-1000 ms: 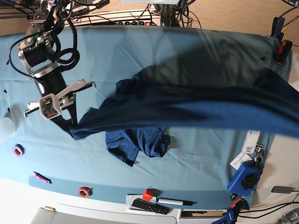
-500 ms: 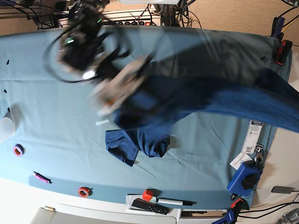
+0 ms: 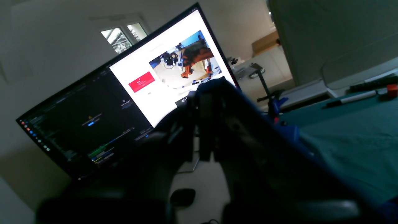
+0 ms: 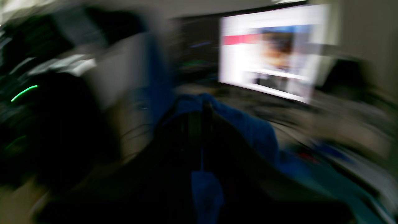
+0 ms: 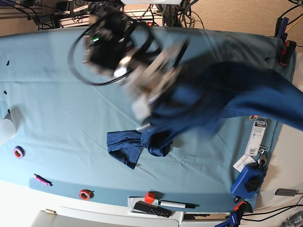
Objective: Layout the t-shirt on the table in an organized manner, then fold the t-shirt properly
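Observation:
The dark navy t-shirt (image 5: 227, 90) hangs stretched in the air from the middle of the teal table (image 5: 47, 94) to the right edge of the base view. One end of it still lies crumpled on the cloth (image 5: 125, 144). My right gripper (image 5: 149, 94) is motion-blurred over the table's middle. In the right wrist view this gripper (image 4: 202, 118) is shut on blue cloth (image 4: 245, 124). My left gripper is outside the base view. In the left wrist view it (image 3: 206, 124) is shut on dark shirt cloth (image 3: 264, 149), lifted off the table's edge (image 3: 357, 130).
Along the front edge lie a purple tape roll (image 5: 18, 152), a pink marker (image 5: 41, 179), a red tape roll (image 5: 85, 194), a red cube (image 5: 150, 197), a remote (image 5: 151, 208) and a pen (image 5: 177, 205). A blue clamp (image 5: 248, 181) sits front right. A monitor (image 3: 124, 102) stands beyond the table.
My right arm has swung fast from the table's left side to its middle, carrying its end of the shirt. The stretched shirt has bunched up toward the right.

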`<state>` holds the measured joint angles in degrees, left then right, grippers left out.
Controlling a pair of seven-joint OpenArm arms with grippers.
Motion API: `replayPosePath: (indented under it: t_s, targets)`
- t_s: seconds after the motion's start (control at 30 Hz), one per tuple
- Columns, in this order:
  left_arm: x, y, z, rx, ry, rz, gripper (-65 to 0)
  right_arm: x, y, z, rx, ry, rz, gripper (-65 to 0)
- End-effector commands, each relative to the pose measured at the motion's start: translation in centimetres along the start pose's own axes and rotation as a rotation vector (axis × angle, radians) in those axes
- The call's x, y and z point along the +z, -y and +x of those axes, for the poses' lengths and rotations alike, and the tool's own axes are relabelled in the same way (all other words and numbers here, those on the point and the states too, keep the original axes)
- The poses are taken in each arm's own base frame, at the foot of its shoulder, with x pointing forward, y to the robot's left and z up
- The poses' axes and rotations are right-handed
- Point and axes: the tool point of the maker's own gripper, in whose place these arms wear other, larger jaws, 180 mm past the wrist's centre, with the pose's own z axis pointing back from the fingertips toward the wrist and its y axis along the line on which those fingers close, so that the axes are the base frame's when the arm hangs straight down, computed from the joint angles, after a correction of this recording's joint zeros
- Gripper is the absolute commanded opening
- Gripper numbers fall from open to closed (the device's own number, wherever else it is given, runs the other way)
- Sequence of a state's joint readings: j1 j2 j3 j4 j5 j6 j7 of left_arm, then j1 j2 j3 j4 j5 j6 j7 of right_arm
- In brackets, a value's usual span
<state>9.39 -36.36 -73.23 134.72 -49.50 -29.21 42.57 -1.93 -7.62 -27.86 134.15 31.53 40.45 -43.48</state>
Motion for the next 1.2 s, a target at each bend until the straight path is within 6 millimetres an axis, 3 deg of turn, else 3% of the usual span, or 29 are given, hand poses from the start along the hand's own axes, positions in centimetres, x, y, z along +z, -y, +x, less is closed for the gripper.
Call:
replayPosePath:
  t_s: [0.0,0.07,0.2,0.27,0.33,0.4,0.5,0.6,0.63,0.67,0.73,0.8,0.87,0.97,1.07,1.17]
  targets:
    - [-0.1,-0.4,1.1,-0.016,0.039,0.007,-65.0,-0.5,-1.1,2.0,0.004,0.084,0.036,-65.0]
    - [-0.1,-0.5,1.0,-0.009,0.037,0.008,-65.0,-1.0,-1.0,1.8,0.047,0.072,0.004,-65.0]
    - [-0.1,-0.5,0.9,-0.008,0.036,0.008,-65.0,-0.2,3.8,1.3,0.009,0.045,-0.245,-65.0]
    - [-0.1,-0.5,0.9,-0.009,0.036,0.008,-65.0,-0.6,2.0,1.6,-0.025,0.066,-0.151,-65.0]
    - [-0.1,-0.5,0.9,-0.009,0.035,0.008,-65.0,-1.2,-2.1,2.1,-0.001,0.098,0.036,-65.0]
    - [-0.1,-0.5,0.9,-0.01,0.034,0.008,-65.0,-1.7,-3.2,2.0,0.02,0.094,0.062,-65.0]
    - [-0.1,-0.4,0.7,-0.009,0.025,0.003,-65.0,-1.4,0.8,1.5,0.049,0.059,-0.138,-65.0]
    - [-0.1,-0.4,0.7,-0.009,0.025,0.004,-65.0,0.4,5.6,0.9,-0.007,0.035,-0.367,-65.0]
    - [-0.1,-0.4,0.7,-0.009,0.025,0.004,-65.0,0.5,5.6,0.7,-0.02,0.025,-0.355,-65.0]
    - [-0.1,-0.4,0.7,-0.009,0.025,0.004,-65.0,0.1,4.1,0.8,-0.025,0.029,-0.269,-65.0]
    - [-0.1,-0.4,0.7,-0.01,0.025,0.004,-65.0,-0.7,-0.7,1.3,0.02,0.058,-0.018,-65.0]
    - [-0.1,-0.4,0.7,-0.01,0.025,0.004,-65.0,-1.1,-2.2,1.3,0.031,0.061,0.035,-65.0]
    - [-0.1,-0.5,0.7,-0.012,0.023,0.006,-65.0,-1.0,-0.9,0.9,0.032,0.042,-0.032,-65.0]
    - [-0.1,-0.5,0.7,-0.012,0.024,0.007,-65.0,0.0,2.9,0.1,0.055,-0.007,-0.206,-65.0]
    - [-0.1,-0.5,0.6,-0.012,0.018,0.007,-65.0,2.8,8.3,-0.8,0.087,-0.075,-0.452,-65.0]
    - [-0.1,-0.6,0.1,-0.007,-0.003,0.008,-65.0,7.0,12.9,-1.7,0.141,-0.168,-0.676,-65.0]
